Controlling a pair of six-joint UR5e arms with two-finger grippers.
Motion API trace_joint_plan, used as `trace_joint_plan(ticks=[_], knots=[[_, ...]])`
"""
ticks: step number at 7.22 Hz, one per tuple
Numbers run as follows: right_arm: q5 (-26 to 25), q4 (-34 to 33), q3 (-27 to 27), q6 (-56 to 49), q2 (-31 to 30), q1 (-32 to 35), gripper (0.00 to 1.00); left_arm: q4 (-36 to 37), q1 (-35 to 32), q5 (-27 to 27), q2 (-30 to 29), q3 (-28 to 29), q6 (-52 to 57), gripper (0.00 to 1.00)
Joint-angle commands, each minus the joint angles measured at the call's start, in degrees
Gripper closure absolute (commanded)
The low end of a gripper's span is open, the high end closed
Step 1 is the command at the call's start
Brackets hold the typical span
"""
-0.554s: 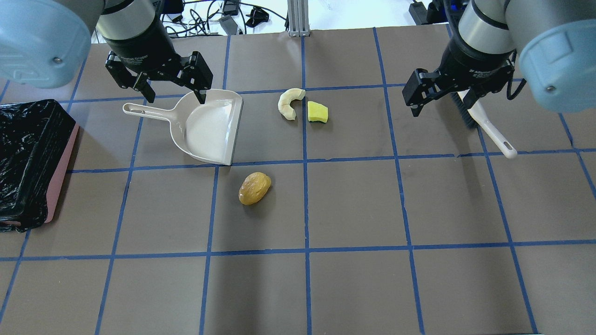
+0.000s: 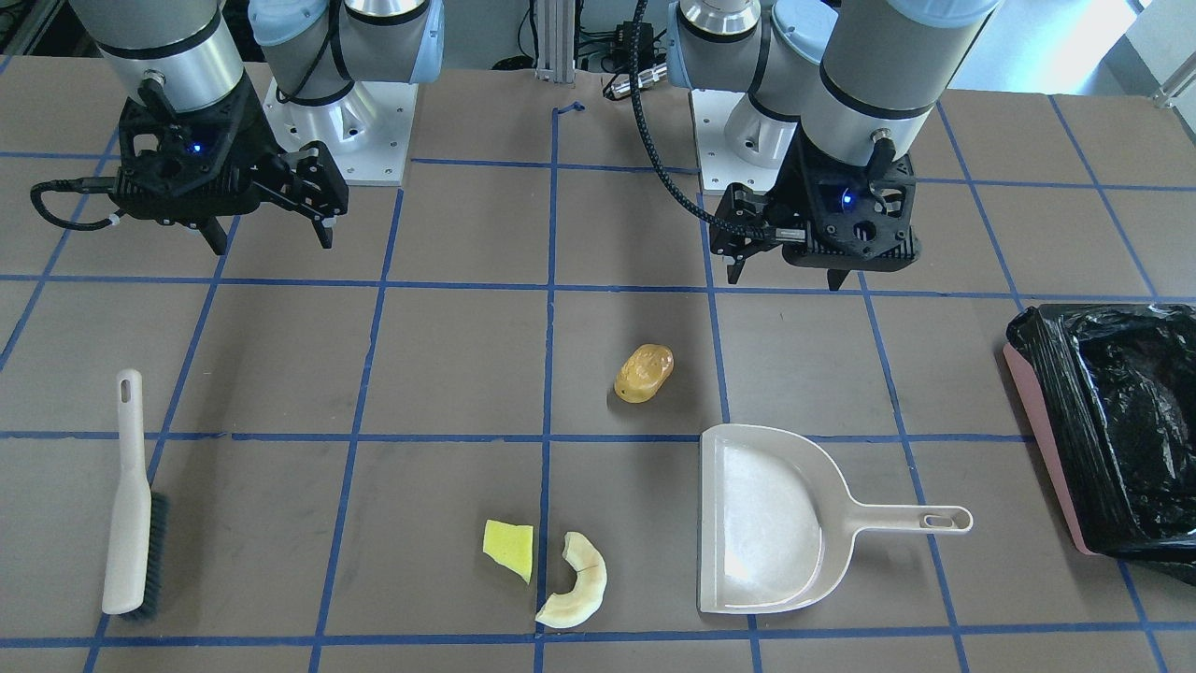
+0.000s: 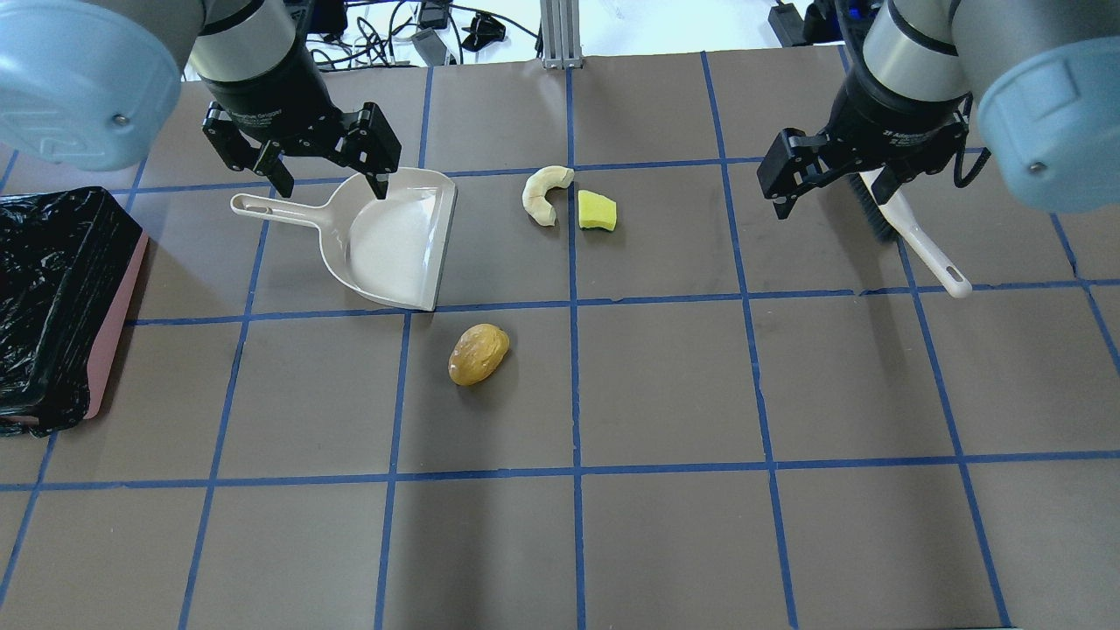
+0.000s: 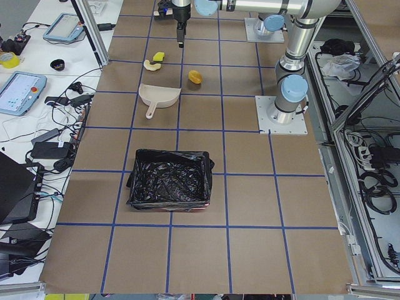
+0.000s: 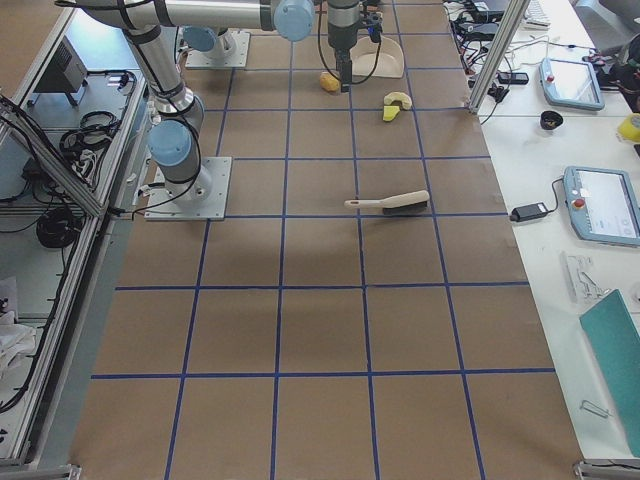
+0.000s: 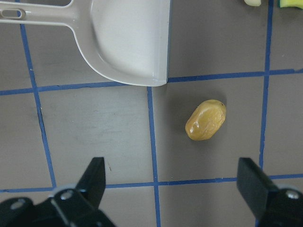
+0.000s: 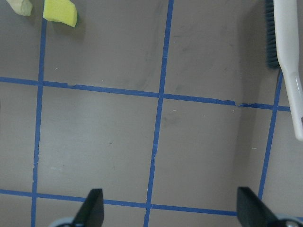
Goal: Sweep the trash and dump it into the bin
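Observation:
The trash lies loose on the brown mat. An amber lump sits just in front of the dustpan's open lip. A cream crescent and a yellow wedge lie side by side further out. The bin, pink with a black bag, stands at the table's left end. My left gripper hangs open and empty above the dustpan's back edge. My right gripper hangs open and empty beside the brush.
The beige dustpan lies flat and empty, handle pointing toward the bin. The beige brush lies on the mat at the right. Blue tape lines grid the mat.
My left gripper has shifted slightly above the dustpan. The right gripper and everything on the mat stay where they were.

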Motion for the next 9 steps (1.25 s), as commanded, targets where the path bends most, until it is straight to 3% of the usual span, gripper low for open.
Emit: trace_joint_plan(ticks=[1, 6, 9], knots=[[0.1, 0.1, 0.0, 0.0, 0.0, 0.0, 0.00, 1.9, 0.3, 0.3, -0.6, -0.3, 1.2, 0.00], [-0.5, -0.1, 2.0, -2.6, 0.8, -0.7, 0.00, 4.6, 8.3, 0.3, -2.7, -0.3, -3.2, 0.00], [0.2, -1.2, 3.8, -12.5, 2.0, -8.6, 0.00, 13.1, 8.6, 0.3, -3.9, -1.4, -17.1, 0.00]])
